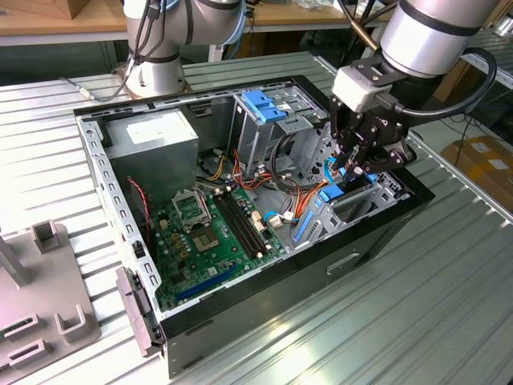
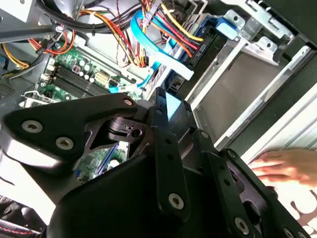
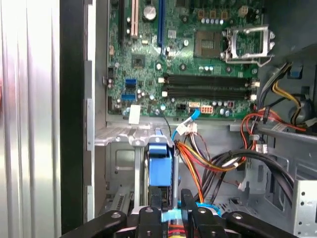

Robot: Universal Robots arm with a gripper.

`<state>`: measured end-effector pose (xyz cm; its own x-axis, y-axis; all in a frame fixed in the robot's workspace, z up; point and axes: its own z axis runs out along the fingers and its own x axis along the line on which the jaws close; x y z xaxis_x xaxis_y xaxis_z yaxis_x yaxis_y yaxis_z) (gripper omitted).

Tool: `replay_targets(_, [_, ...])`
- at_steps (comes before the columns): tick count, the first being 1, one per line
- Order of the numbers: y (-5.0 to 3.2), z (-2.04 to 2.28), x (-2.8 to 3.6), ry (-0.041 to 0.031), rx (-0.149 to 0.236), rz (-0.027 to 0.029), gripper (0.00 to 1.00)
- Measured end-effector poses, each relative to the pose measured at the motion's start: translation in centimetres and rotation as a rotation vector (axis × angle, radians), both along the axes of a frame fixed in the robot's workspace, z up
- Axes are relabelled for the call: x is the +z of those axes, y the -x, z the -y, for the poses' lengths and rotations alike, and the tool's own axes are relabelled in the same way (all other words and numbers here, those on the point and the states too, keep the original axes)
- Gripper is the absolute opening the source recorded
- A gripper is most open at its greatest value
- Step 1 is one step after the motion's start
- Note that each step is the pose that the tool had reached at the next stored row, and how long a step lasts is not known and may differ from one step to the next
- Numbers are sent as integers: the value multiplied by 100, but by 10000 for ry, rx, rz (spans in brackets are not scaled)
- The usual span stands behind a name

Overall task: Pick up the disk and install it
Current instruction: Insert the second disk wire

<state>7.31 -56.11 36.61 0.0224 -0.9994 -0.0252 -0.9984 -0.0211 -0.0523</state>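
My gripper (image 1: 350, 168) is lowered into the open computer case (image 1: 385, 233), at the drive bay on the exterior view's right. The disk (image 3: 159, 166) stands on edge in that bay; its blue plastic bracket faces the camera in the first wrist view, with a dark body below. It also appears as a blue edge (image 1: 330, 195) just under the gripper in the exterior view. The gripper (image 3: 172, 212) has its fingers (image 3: 154, 210) drawn close on the disk's middle. In the second wrist view the gripper (image 2: 171, 106) pinches that same part.
A green motherboard (image 1: 208, 233) lies on the case floor, with a grey power supply (image 1: 152, 136) at the back. A metal drive cage with a blue handle (image 1: 260, 104) and bundled cables (image 3: 208, 163) crowd the bay. A person's hand (image 2: 285, 166) rests by the case wall.
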Motion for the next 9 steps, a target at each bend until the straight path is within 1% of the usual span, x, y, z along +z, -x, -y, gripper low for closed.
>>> replay_targets(9, [0, 0, 0, 0, 0, 43, 30])
